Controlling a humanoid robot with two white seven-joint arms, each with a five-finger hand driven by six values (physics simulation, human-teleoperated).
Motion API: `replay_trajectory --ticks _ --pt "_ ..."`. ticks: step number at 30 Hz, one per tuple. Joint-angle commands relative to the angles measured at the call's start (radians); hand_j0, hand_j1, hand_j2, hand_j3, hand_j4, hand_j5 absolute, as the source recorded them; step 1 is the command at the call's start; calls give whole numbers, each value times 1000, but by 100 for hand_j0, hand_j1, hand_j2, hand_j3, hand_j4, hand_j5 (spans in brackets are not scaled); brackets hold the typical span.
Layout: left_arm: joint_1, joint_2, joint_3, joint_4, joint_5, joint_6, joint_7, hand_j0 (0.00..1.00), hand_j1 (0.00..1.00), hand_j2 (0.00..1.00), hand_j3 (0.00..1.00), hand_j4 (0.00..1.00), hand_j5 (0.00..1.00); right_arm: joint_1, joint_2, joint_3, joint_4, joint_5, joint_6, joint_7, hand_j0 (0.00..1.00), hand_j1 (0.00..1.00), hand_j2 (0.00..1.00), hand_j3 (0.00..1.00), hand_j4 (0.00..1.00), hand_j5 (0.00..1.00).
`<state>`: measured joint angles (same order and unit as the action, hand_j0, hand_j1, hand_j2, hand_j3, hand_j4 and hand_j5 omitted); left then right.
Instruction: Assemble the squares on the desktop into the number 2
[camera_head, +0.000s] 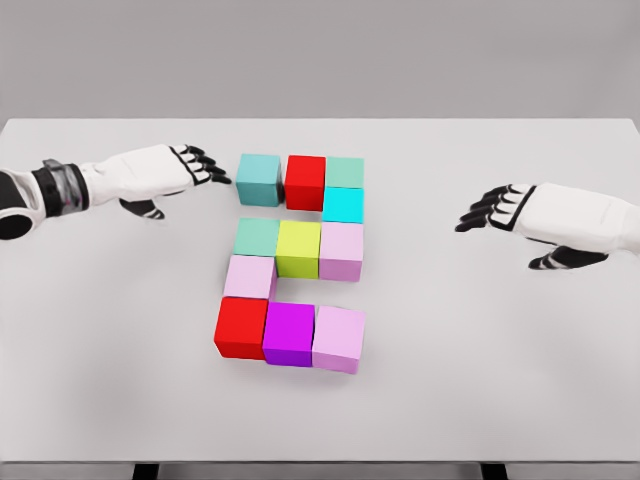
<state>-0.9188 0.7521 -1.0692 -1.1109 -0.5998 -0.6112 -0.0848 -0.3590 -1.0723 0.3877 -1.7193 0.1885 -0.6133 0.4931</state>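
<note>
Eleven coloured cubes sit mid-way across the white worktop (120, 380), packed into a 2: a top row led by the teal cube (259, 179), a cyan cube (343, 204) dropping down the right side, a middle row around the yellow-green cube (298, 248), then a pale pink cube (249, 277) stepping left to the bottom row. The left robot hand (196, 166) holds nothing, fingers extended just beside the teal cube — probably nudging it square. The right robot hand (497, 210) hovers open, well apart — likely idle.

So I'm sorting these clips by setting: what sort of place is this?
Probably a simulated test bench: a plain white table, coloured blocks forming a 2, blank grey backdrop, nothing else around.
</note>
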Motion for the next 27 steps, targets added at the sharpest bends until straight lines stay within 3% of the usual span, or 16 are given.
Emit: replay_trajectory --ticks 1,4,7,8,11,14,19,27 --pt "-3 -10 -1 40 5 0 0 99 99 99 99 99 99 5 -8 -98 33 -66 2 1 100 100 100 100 100 100" --pt "-14 -37 -3 77 2 0 0 99 99 99 99 99 99 40 14 -96 56 -73 2 -1 100 100 100 100 100 100" --pt "-20 -57 -3 105 -2 0 0 99 99 99 99 99 99 64 87 -99 102 -72 2 -1 100 100 100 100 100 100" --pt "-21 -73 -3 117 -3 0 0 99 99 99 99 99 99 66 115 -107 148 -73 2 -4 100 100 100 100 100 100" --pt "-25 -89 -6 131 -6 0 0 99 99 99 99 99 99 113 242 -246 227 -58 2 1 100 100 100 100 100 100" --pt "-25 -89 -6 138 -6 0 0 99 99 99 99 99 99 166 252 -267 248 -60 2 1 100 100 100 100 100 100" --pt "-29 -117 -8 158 -8 0 0 99 99 99 99 99 99 170 267 -270 323 -66 2 1 100 100 100 100 100 100" --pt "-28 -125 -8 171 -8 0 0 99 99 99 99 99 99 169 265 -277 325 -66 2 1 100 100 100 100 100 100"
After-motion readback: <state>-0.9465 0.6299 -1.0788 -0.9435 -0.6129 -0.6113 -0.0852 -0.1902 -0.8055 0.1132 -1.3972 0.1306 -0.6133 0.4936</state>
